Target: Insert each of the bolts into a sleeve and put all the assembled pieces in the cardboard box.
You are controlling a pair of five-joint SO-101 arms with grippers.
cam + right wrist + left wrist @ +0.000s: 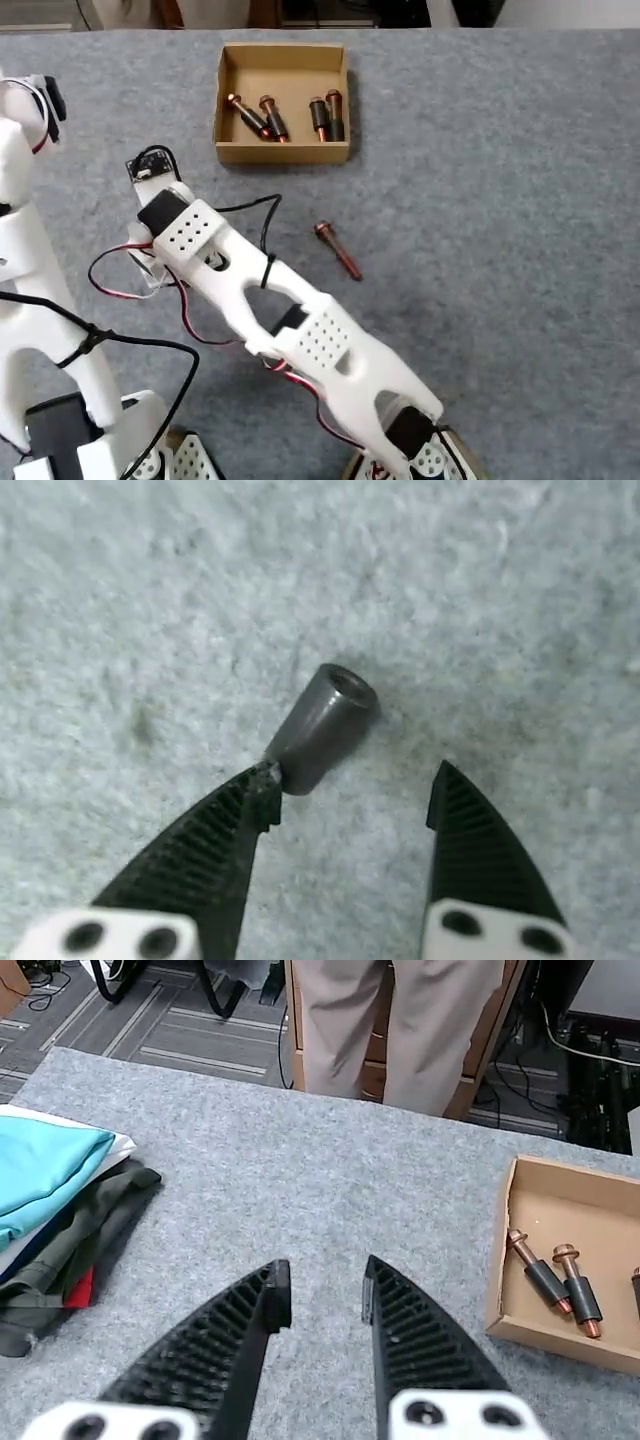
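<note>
We see a grey felt table (500, 250), folded clothes (60, 1200) at its edge; left hand (325, 1295) open, right hand (355, 790) open, fingertip (258, 790) touching sleeve (322, 728).

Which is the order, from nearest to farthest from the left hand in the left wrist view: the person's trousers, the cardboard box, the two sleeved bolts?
1. cardboard box: its side wall comes first, beside the left hand.
2. two sleeved bolts: inside the box, past that wall.
3. person's trousers: beyond the far edge of the table.
</note>
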